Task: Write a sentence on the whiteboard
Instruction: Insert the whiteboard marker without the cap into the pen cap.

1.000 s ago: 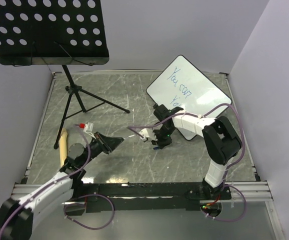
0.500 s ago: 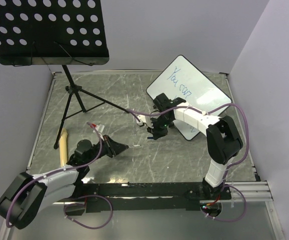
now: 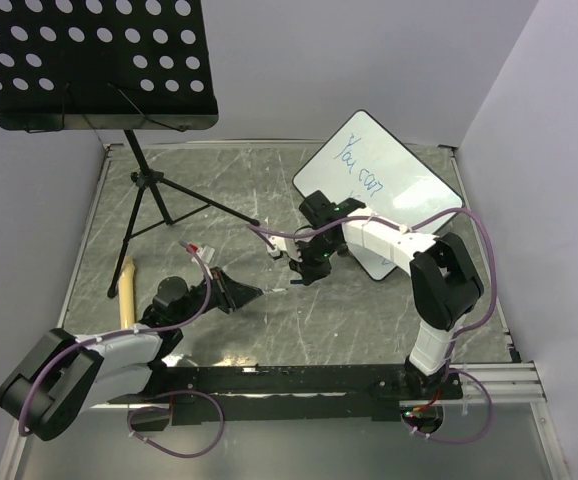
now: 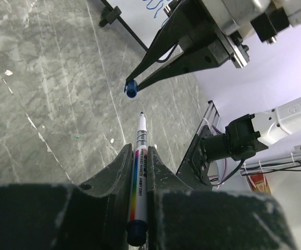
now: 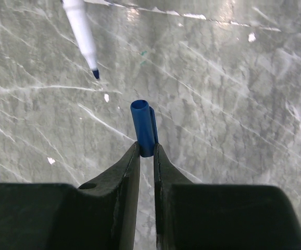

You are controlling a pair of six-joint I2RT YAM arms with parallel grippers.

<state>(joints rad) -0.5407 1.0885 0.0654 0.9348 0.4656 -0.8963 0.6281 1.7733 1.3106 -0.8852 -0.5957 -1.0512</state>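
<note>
The whiteboard (image 3: 397, 183) lies tilted at the back right. The sentence (image 3: 359, 165) shows as blue "You can"; my right arm covers any second line. My left gripper (image 3: 246, 293) is shut on a white marker (image 4: 139, 172), uncapped, with its tip (image 4: 141, 114) pointing at the right gripper. My right gripper (image 3: 300, 277) is shut on the blue marker cap (image 5: 144, 127), held above the table left of the board. The cap (image 4: 130, 89) and the marker tip (image 5: 94, 73) are a short gap apart and not touching.
A black perforated music-stand tray (image 3: 89, 60) hangs over the back left, with its tripod legs (image 3: 154, 205) on the table. A wooden stick (image 3: 125, 290) lies at the left edge. The metal rail (image 3: 299, 378) runs along the near edge.
My right gripper has moved left, away from the board, with the cap. My left gripper has swung right with the marker, closing the gap to the cap.
</note>
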